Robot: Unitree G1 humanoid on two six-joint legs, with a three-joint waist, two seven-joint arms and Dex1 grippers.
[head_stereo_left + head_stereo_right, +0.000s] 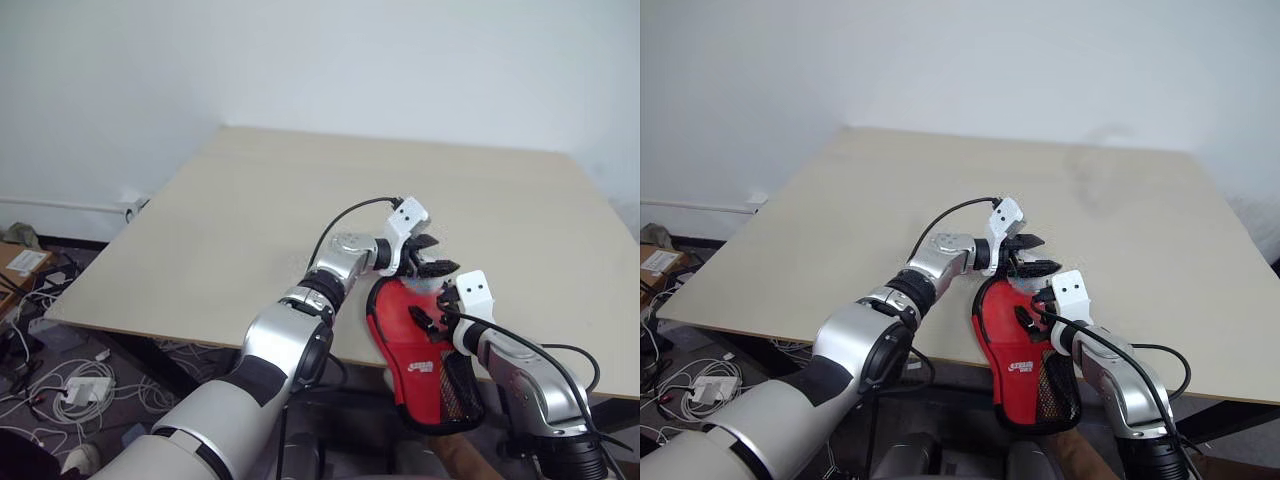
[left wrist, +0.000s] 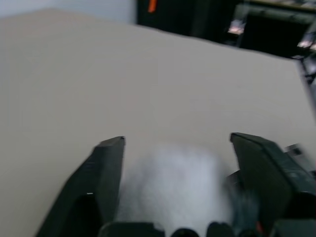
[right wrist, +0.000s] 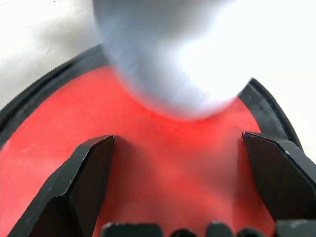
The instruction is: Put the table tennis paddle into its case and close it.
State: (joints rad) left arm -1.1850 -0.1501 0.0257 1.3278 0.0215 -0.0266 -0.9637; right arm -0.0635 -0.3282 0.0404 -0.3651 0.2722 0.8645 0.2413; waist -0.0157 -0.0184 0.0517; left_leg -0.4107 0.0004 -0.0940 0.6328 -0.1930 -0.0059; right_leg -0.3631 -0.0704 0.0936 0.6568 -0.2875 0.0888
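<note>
The case (image 1: 425, 355) lies at the near edge of the surface (image 1: 300, 200), its narrow mesh end hanging past that edge toward the robot. Landmark: the case. The left gripper (image 1: 428, 255) hangs just beyond the case's round far end, jaws part open with a white ball between them. The right gripper (image 3: 180, 190) sits low over the case's red front, jaws wide apart and gripping nothing; whether its fingers (image 3: 79, 182) press the fabric cannot be told.

The paddle is not visible as a separate thing; it may already be inside the case, but that cannot be confirmed, nor can the state of the zip.

Risks, as judgement:
- With neither gripper holding it and part of it overhanging, a nudge toward the robot could tip the case off the surface.
- If the left jaws reach for the zip while the right hand only rests on the soft fabric, the case may slide or bunch instead of closing.
- The two grippers are close together over the case's far end and could collide.

Count: one case, one ball, two grippers, one surface.
</note>
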